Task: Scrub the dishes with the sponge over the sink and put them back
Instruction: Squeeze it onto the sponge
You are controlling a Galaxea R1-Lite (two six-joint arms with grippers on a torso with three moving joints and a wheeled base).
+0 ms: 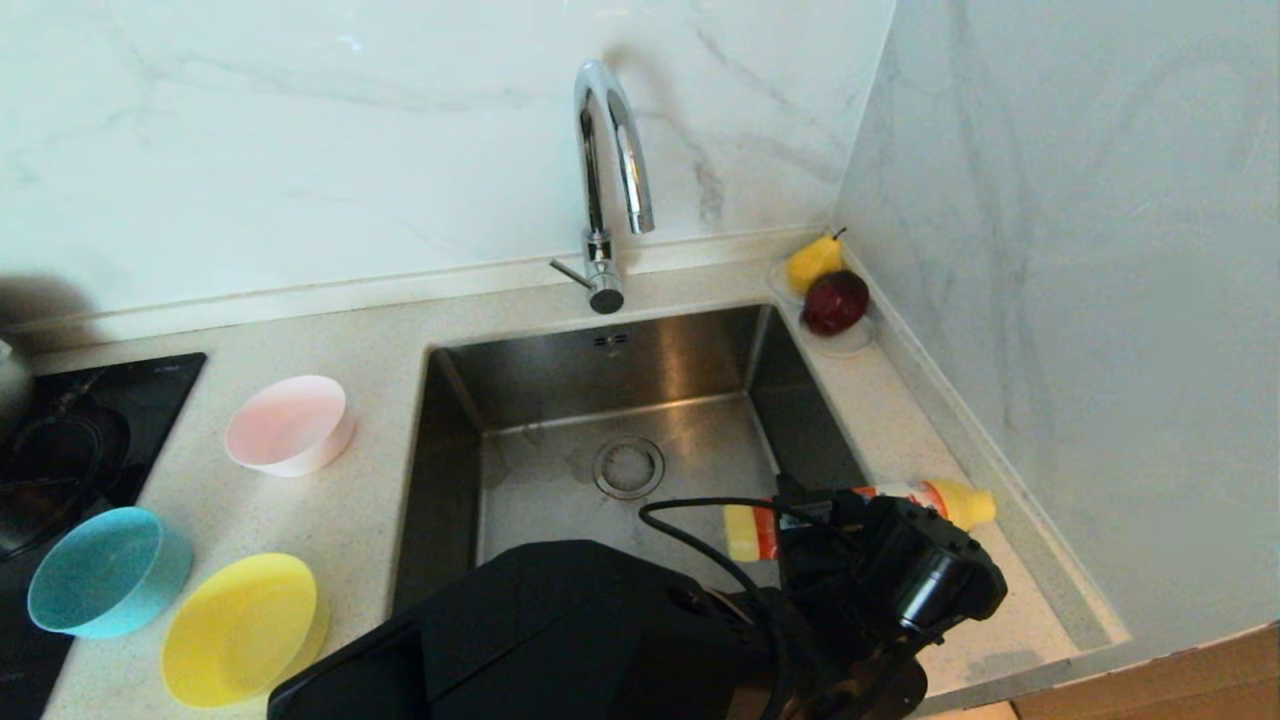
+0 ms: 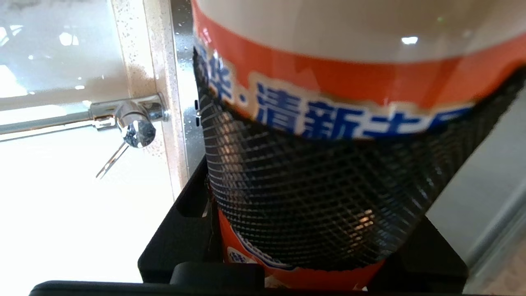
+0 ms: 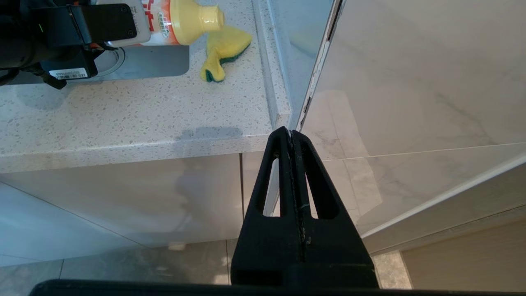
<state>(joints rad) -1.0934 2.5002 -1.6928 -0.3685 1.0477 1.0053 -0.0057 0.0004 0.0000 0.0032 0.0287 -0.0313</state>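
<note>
Gripping a dish-soap bottle [image 2: 328, 82] across its orange-and-white label, the left gripper [image 1: 850, 525] has its meshed fingers [image 2: 312, 193] pressed against the bottle's body, and the bottle lies level between the jaws, its yellow cap [image 1: 965, 503] sticking out past them over the counter [image 1: 350, 500] and its other end over the sink [image 1: 620, 400]. The sponge [image 3: 224, 51] lies on the counter just beyond the cap, apart from the jaws. The pink bowl [image 1: 290, 425], blue bowl [image 1: 105, 570] and yellow bowl [image 1: 245, 628] sit across the sink, well away from the jaws. The tap [image 1: 607, 180] stands behind the basin. The right gripper [image 3: 292, 142] hangs beyond the counter edge, jaws pressed together on nothing
</note>
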